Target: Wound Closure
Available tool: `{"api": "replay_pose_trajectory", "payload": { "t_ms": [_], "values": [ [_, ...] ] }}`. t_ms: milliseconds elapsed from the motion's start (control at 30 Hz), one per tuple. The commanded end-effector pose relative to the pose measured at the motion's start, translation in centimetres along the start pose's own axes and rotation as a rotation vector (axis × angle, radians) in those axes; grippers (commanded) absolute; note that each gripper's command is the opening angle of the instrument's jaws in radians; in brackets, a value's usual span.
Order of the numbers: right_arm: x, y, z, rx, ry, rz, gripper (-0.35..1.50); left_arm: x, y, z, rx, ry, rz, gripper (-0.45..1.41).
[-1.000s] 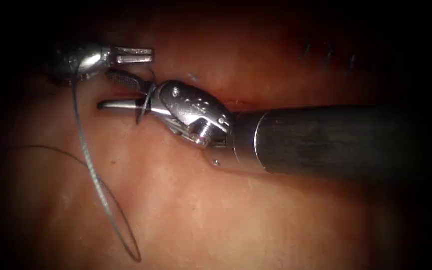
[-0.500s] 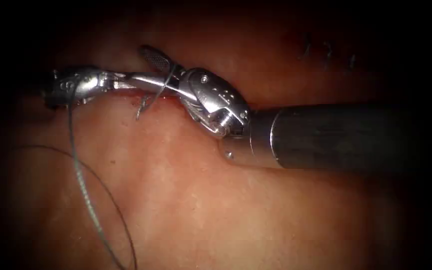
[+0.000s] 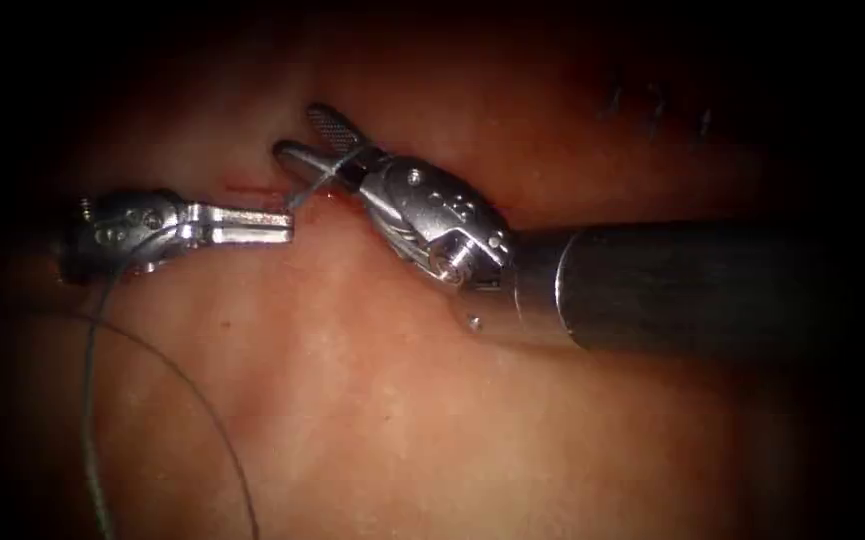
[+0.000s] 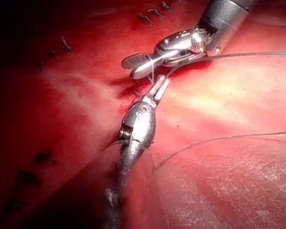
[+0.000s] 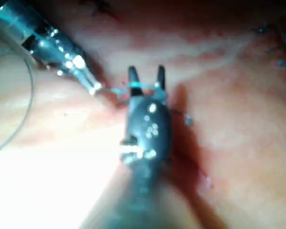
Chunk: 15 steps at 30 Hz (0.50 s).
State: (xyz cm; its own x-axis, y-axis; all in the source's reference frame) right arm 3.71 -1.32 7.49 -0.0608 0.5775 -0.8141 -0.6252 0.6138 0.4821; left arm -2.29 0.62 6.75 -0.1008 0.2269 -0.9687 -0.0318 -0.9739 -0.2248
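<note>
My right tool (image 3: pixel 297 130) comes in from the right and stands over the cut (image 3: pixel 252 187) with its jaws open. A strand of thread (image 3: pixel 324 172) lies across both open jaws, also seen as thread (image 5: pixel 138 86) in the right wrist view. My left tool (image 3: pixel 287 225) lies just below and left of it, its jaws shut on the thread near their tips (image 4: pixel 164 82). From there the thread (image 4: pixel 238 56) runs off over the tissue (image 3: pixel 402 400). The right tool (image 4: pixel 128 67) holds nothing.
Finished stitches (image 3: pixel 652 105) sit along the closed part of the cut at the upper right. A long loop of thread (image 3: pixel 92 380) trails from the left tool down over the tissue. Red fluid wets the cut near the jaws.
The left tool has dropped from above the right tool's jaws to below them. The right tool has moved up and right onto the cut, its jaws still open with thread around them.
</note>
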Motion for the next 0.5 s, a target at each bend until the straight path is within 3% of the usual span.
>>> {"api": "replay_pose_trajectory", "payload": {
  "t_ms": [33,167,267,367,500],
  "values": [
    [0.06,-0.04,0.07,-0.013,-0.025,-0.035,0.32,-0.03,-0.08,0.05,0.0,0.001,0.006,-0.45],
    [0.13,-0.12,0.07,-0.057,-0.146,-0.118,0.41,-0.04,-0.15,0.08,0.0,0.002,0.004,-0.45],
    [0.11,-0.12,0.15,-0.12,-0.273,-0.135,0.84,-0.11,-0.23,0.14,0.001,0.002,0.009,-0.45],
    [0.06,-0.07,0.2,-0.128,-0.309,-0.117,0.88,-0.17,-0.28,0.17,0.001,0.002,0.013,-0.45],
    [-0.11,0.0,0.22,-0.165,-0.301,0.061,0.76,-0.21,-0.28,0.17,0.001,0.001,0.016,-0.45]
  ]
}}
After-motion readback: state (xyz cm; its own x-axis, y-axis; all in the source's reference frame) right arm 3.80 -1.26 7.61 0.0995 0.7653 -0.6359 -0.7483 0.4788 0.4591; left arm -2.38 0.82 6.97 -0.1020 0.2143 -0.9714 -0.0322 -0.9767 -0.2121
